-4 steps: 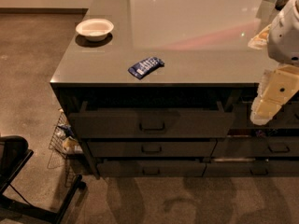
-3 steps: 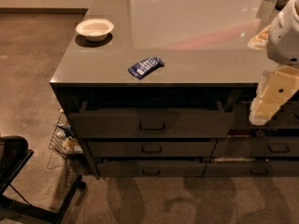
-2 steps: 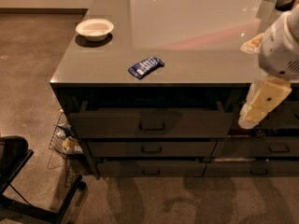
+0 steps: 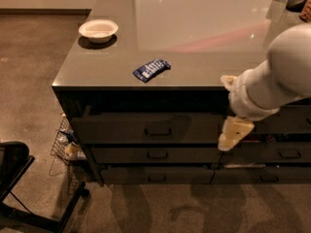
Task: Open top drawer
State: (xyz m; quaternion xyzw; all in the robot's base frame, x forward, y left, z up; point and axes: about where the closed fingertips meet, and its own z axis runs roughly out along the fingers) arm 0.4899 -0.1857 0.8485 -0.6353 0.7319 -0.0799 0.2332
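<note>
The top drawer [image 4: 121, 128] is a wide dark-grey front just under the counter top, with a small rectangular pull [image 4: 157, 131] at its middle. A dark gap shows between its upper edge and the counter. My gripper [image 4: 232, 134] is cream-coloured and points downward on the white arm [image 4: 272, 81]. It hangs in front of the drawer's right end, well to the right of the pull and about level with it. It holds nothing that I can see.
On the grey counter [image 4: 194, 38] stand a white bowl [image 4: 98, 29] and a blue packet [image 4: 151, 69]. Slimmer drawers [image 4: 158, 155] lie below, and narrower ones [image 4: 289, 154] to the right. A wire basket [image 4: 68, 144] and a black chair base [image 4: 19, 188] sit on the floor at the left.
The arm has swung left and down from the counter's right edge. The gripper now hangs over the right end of the top drawer's front. The drawer has not visibly moved.
</note>
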